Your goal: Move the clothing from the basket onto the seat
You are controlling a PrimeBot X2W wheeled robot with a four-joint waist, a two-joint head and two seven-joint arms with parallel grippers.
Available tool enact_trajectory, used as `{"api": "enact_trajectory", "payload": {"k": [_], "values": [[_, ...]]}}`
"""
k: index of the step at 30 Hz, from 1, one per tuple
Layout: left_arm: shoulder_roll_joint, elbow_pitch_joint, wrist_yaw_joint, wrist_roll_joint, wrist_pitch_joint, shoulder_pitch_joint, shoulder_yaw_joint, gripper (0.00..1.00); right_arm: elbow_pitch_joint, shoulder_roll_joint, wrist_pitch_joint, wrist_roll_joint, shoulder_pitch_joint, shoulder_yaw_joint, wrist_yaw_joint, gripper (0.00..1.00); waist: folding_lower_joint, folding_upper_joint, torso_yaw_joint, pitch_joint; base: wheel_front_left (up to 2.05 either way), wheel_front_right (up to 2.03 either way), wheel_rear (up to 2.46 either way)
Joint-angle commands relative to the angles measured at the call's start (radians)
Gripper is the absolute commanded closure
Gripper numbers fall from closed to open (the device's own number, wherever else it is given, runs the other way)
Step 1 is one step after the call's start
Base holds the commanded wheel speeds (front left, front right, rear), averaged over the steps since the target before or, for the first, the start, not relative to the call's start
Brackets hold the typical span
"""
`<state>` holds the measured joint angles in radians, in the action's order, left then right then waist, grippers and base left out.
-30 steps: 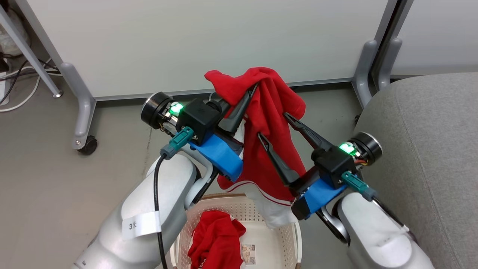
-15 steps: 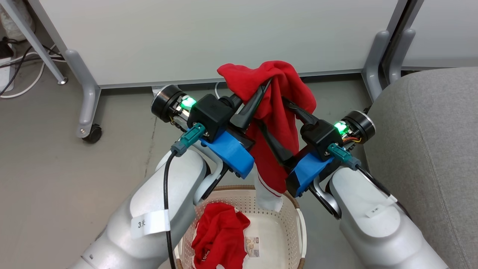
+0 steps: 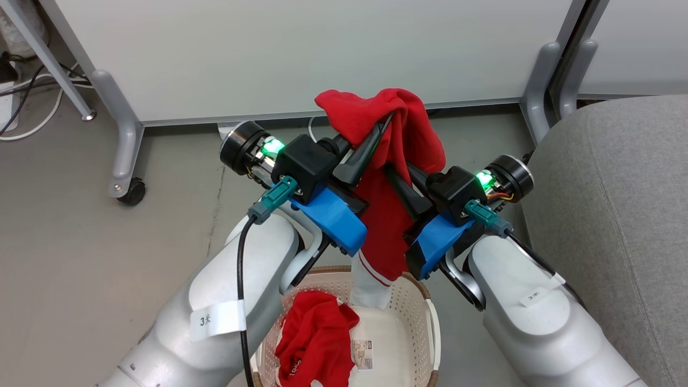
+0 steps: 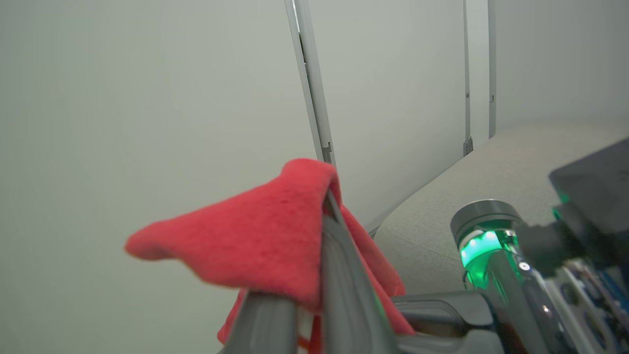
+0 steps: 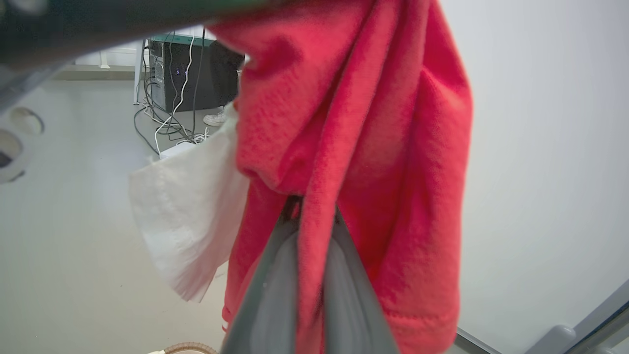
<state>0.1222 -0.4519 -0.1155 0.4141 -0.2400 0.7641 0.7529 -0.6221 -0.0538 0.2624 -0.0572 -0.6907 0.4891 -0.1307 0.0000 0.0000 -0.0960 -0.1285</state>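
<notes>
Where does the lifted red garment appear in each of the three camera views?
Head view: the lifted red garment hangs at upper centre, above the basket.
Left wrist view: lifted red garment at lower centre, slightly left.
Right wrist view: lifted red garment at centre, running top to bottom.
Shared landmark: the white partition panel behind it in all three.

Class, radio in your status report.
Left gripper, right gripper: jaws shut on lifted red fabric garment. Second red garment in cream perforated plastic basket. Path to grey upholstered seat open.
</notes>
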Motion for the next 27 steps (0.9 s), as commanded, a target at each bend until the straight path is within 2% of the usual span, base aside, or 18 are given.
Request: {"api": "enact_trajectory", "payload": {"k": [1,12,13,14,15,27], "values": [[0.002,-0.003,-0.003,0.006,-0.008,0.013,-0.001,1.00,0.000,0.004,0.004,-0.008,-0.011,0.002,0.000,1.00,0.0000,0.0000,0.002,0.001,0.00,0.00,0.00],[0.007,-0.011,0.000,0.012,-0.010,0.017,0.005,1.00,0.012,0.004,0.004,-0.010,-0.006,0.002,0.000,1.00,0.0000,0.0000,0.006,-0.002,0.00,0.00,0.00],[0.007,-0.014,0.001,0.014,-0.009,0.017,0.006,0.86,0.013,0.005,0.004,-0.012,-0.006,0.003,0.000,1.00,0.0000,0.0000,0.006,-0.002,0.00,0.00,0.00],[0.007,-0.016,0.002,0.014,-0.009,0.017,0.006,0.55,0.014,0.005,0.004,-0.013,-0.005,0.003,0.000,1.00,0.0000,0.0000,0.006,-0.002,0.00,0.00,0.00],[0.007,-0.017,0.006,0.014,-0.009,0.018,0.006,0.00,0.014,0.004,0.004,-0.015,-0.005,0.003,0.000,1.00,0.0000,0.0000,0.006,-0.002,0.00,0.00,0.00],[0.005,-0.036,0.011,0.020,-0.016,0.012,0.013,0.00,0.038,0.004,0.004,-0.023,0.001,-0.010,0.000,1.00,0.0000,0.0000,0.009,-0.011,0.00,0.00,0.00]]}}
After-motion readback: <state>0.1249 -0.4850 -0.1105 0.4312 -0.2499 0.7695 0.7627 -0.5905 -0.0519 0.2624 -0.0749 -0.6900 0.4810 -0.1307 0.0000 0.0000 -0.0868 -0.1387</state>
